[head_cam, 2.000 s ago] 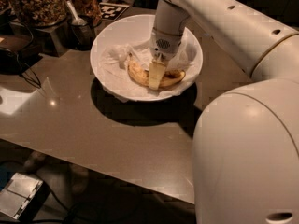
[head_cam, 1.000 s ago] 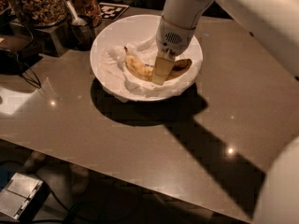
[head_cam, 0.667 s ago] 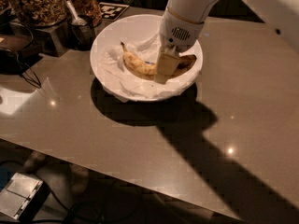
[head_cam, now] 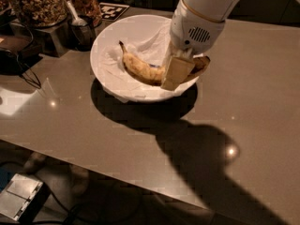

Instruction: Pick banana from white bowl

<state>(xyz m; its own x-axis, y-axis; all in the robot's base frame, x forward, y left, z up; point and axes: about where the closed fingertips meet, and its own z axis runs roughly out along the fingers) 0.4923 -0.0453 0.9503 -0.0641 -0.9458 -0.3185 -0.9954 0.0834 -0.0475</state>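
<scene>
grey counter (head_cam: 70, 125) w/ white bowl (head_cam: 99, 55): claw (head_cam: 179, 75) clamped on yellow, brown-speckled curved banana (head_cam: 140, 69) just above it.

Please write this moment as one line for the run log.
gripper: raised over white bowl, at right half of banana | banana: held up above bowl | grasp: holding

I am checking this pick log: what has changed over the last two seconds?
The arm swung its bulky near part out of view to the right, and the gripper rose and moved right, lifting the banana above the white bowl. More of the banana shows, stem end included. The bowl and jars stayed put.
</scene>
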